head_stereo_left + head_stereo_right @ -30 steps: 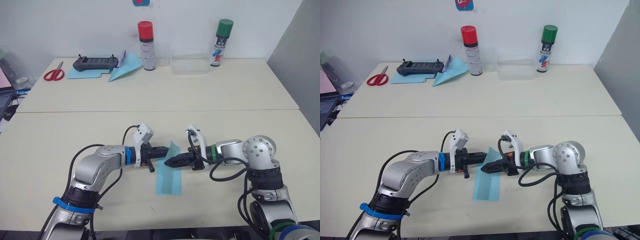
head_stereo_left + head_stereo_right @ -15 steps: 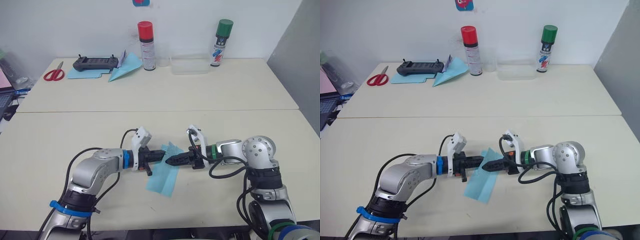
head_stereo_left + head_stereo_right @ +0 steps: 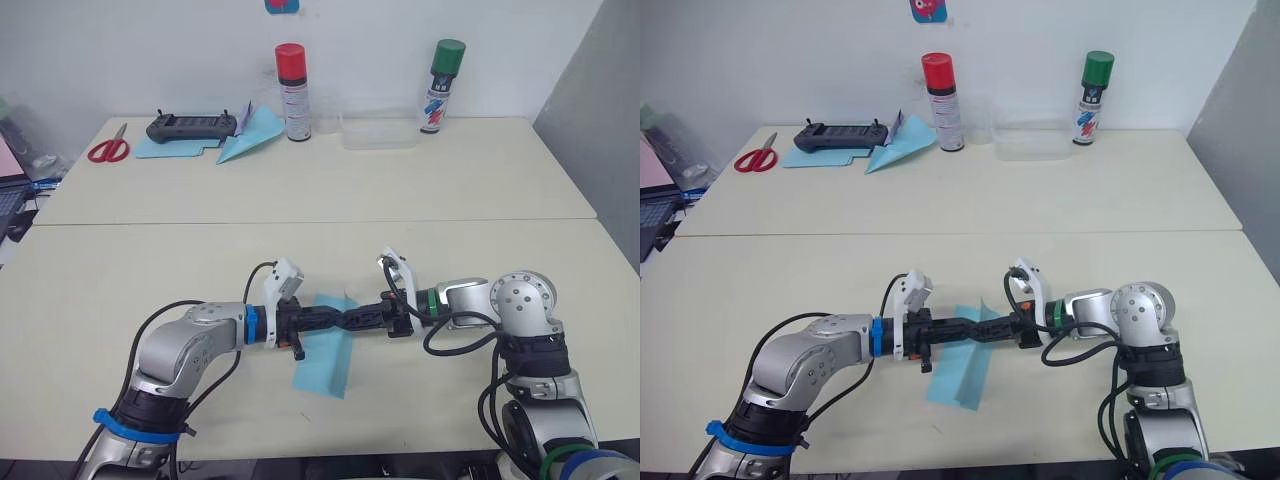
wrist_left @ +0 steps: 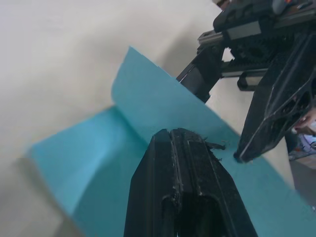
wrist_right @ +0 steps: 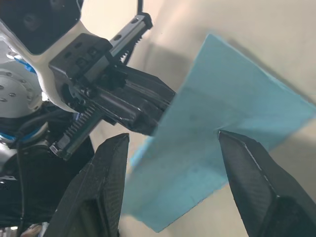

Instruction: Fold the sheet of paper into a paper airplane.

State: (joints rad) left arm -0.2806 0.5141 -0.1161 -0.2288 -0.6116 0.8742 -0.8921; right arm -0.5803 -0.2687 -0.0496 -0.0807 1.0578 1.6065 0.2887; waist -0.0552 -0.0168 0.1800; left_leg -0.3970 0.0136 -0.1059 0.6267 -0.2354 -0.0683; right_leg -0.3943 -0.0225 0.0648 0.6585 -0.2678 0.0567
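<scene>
Left gripper: fingers pressed together, tip against the sheet of paper | Right gripper: spread wide, tip-to-tip with left | Paper: near table edge, partly folded, flap raised | Step: early fold | Next: lay flap flat, crease.

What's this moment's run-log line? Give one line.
sheet of paper: flap raised, not yet an airplane | left gripper: shut, tip over sheet | right gripper: open, tip-to-tip with left
</scene>
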